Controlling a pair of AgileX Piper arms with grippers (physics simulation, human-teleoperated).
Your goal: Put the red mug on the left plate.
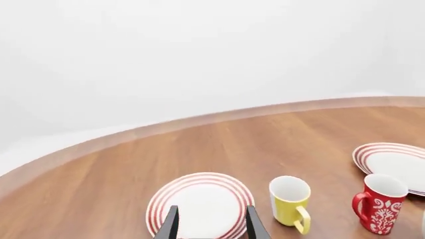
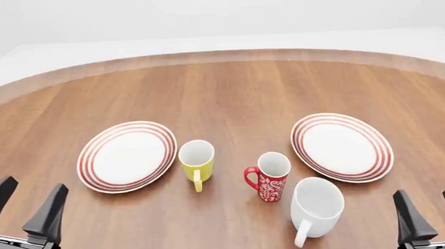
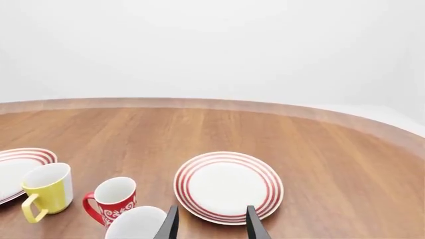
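The red mug (image 2: 269, 177) with a white swirly pattern stands upright near the table's middle, handle toward the left; it also shows in the wrist views (image 1: 379, 203) (image 3: 110, 200). The left plate (image 2: 127, 155), white with red rings, lies bare to its left (image 1: 200, 205). My left gripper (image 2: 27, 203) is open at the near left corner, well short of the plate, nothing between its fingers (image 1: 210, 223). My right gripper (image 2: 428, 201) is open at the near right corner, apart from all mugs (image 3: 210, 221).
A yellow mug (image 2: 197, 162) stands between the left plate and the red mug. A bigger white mug (image 2: 315, 208) sits just right of and nearer than the red mug. The second ringed plate (image 2: 342, 146) lies at the right.
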